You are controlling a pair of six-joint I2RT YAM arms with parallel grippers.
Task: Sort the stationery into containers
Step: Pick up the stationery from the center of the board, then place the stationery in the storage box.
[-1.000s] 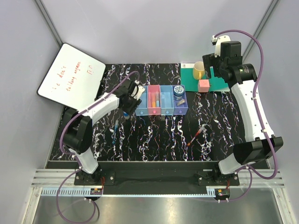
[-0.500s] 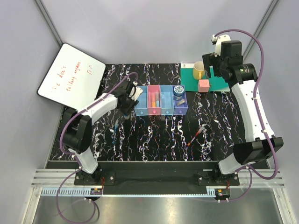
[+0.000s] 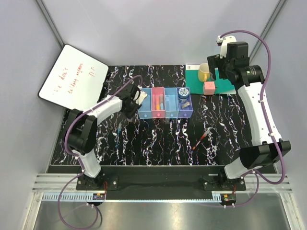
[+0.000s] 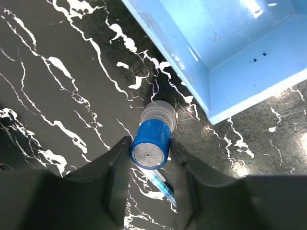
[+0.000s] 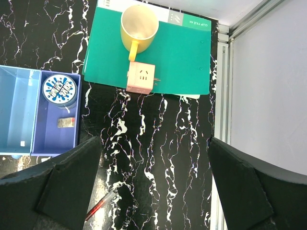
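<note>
A blue-capped bottle (image 4: 151, 146) stands on the black marbled table just off the corner of the light blue tray (image 4: 230, 48). My left gripper (image 4: 150, 153) is shut on its cap, a finger pressed against each side. Beneath it lies the thin blue pen (image 4: 160, 184). In the top view the left gripper (image 3: 130, 114) is at the left end of the containers (image 3: 145, 111). Markers (image 3: 157, 101) lie in the pink tray. The patterned tin (image 5: 59, 89) and beige eraser (image 5: 65, 122) sit in the purple tray. A red pen (image 3: 204, 138) lies loose. My right gripper (image 5: 154, 140) hangs open, high above.
A yellow cup (image 3: 204, 73) and a pink cube (image 3: 208, 87) rest on a green folder (image 3: 224, 82) at the back right. A whiteboard (image 3: 72, 79) leans at the back left. The table's right edge rail (image 5: 221, 96) runs beside the folder.
My left gripper's fingers have drawn in onto the bottle's cap while the wrist shifted slightly toward the near left. The right arm has not moved.
</note>
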